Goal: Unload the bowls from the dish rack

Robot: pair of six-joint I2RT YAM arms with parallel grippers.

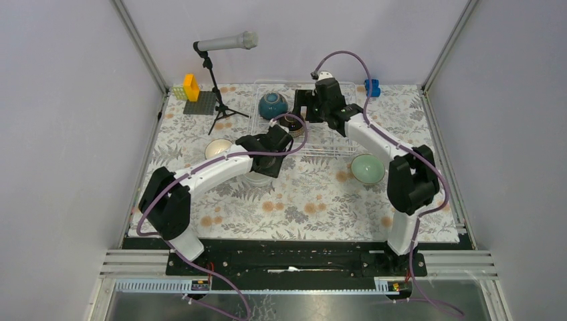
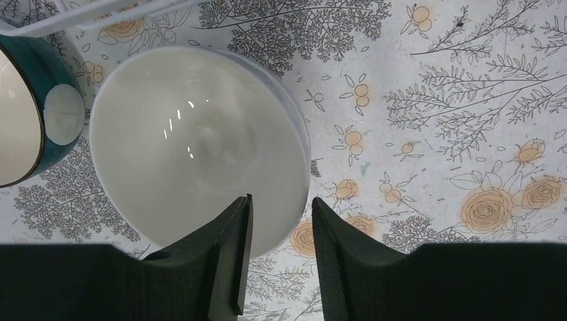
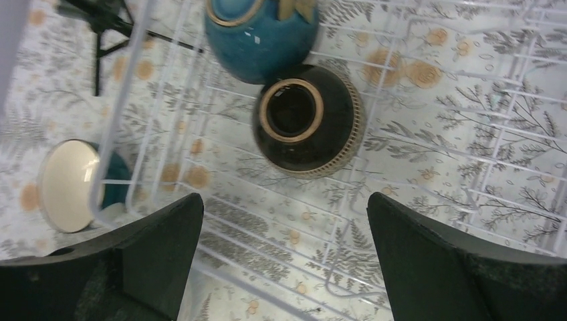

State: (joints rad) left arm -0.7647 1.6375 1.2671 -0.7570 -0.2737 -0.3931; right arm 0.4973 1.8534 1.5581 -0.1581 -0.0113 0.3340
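Note:
The white wire dish rack (image 1: 321, 144) holds a dark teal bowl (image 1: 273, 105) and an upside-down dark brown bowl (image 1: 292, 122); both also show in the right wrist view, teal (image 3: 261, 33) and brown (image 3: 307, 120). My right gripper (image 3: 284, 247) is wide open and empty above the rack floor, short of the brown bowl. My left gripper (image 2: 281, 221) is open; its jaws straddle the near rim of a white bowl (image 2: 194, 147) on the cloth in front of the rack. A second teal bowl (image 2: 40, 114) with a cream inside stands left of it. A mint green bowl (image 1: 368, 168) sits on the right.
A microphone on a tripod (image 1: 217, 80) stands at the back left beside a grey baseplate (image 1: 199, 101) with yellow bricks. A blue brick (image 1: 372, 87) lies at the back right. The rack's corner wire (image 2: 100, 13) runs just beyond the white bowl.

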